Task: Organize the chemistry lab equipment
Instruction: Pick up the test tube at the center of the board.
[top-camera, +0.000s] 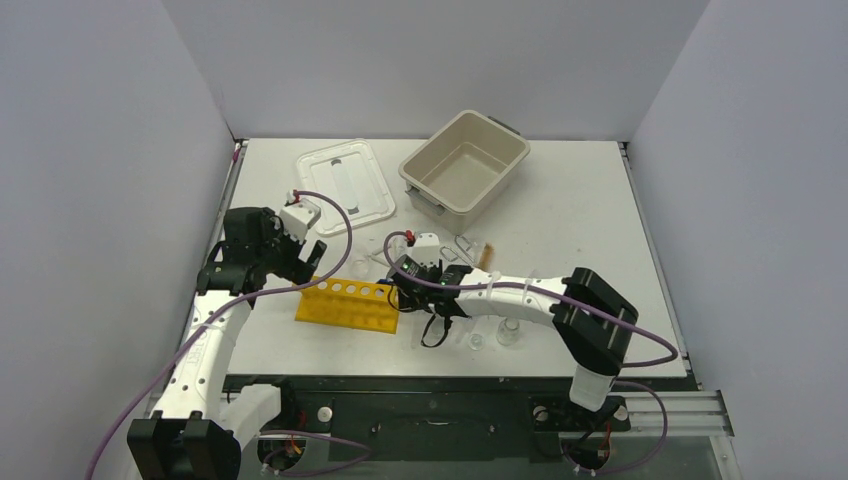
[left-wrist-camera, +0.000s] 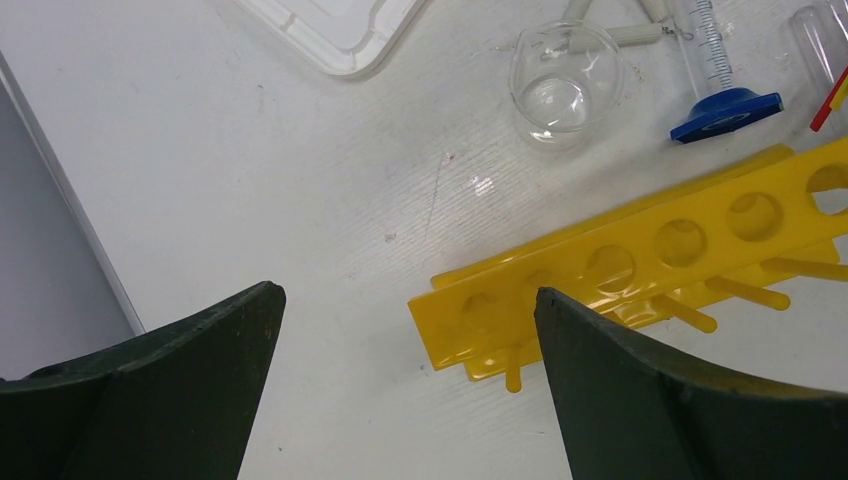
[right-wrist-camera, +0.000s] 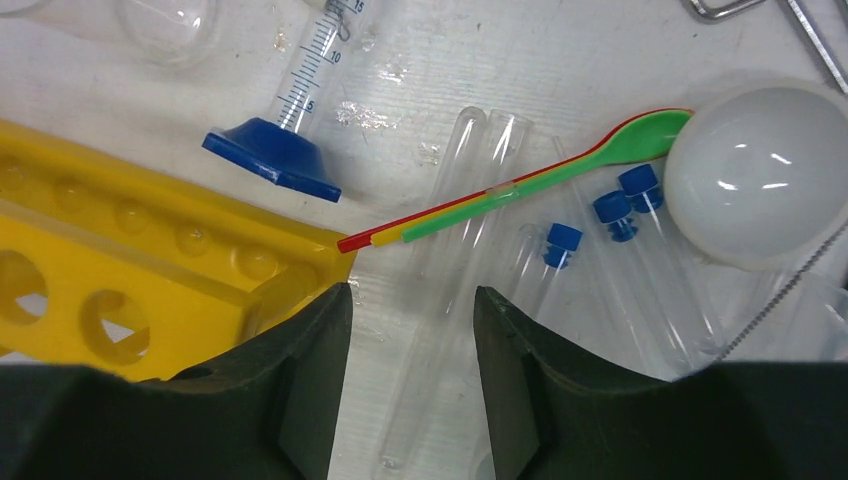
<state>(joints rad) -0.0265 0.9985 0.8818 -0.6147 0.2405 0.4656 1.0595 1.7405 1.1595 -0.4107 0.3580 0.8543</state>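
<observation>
Straddling test tube (right-wrist-camera: 432, 325), right tool (right-wrist-camera: 412, 295) jaws apart, beside yellow rack (right-wrist-camera: 150, 270).

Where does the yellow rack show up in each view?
Top view: the yellow rack lies left of centre, low in the picture.
Left wrist: the rack crosses the right half, rising rightward.
Right wrist: the rack fills the lower left.
Shared landmark: the blue-footed measuring tube by the rack's end, in both wrist views.

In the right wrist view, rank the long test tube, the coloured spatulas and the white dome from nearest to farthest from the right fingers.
1. Test tube: lying in the gap between the right fingers.
2. Coloured spatulas: just ahead, slanting up to the right.
3. White dome: far upper right.
</observation>
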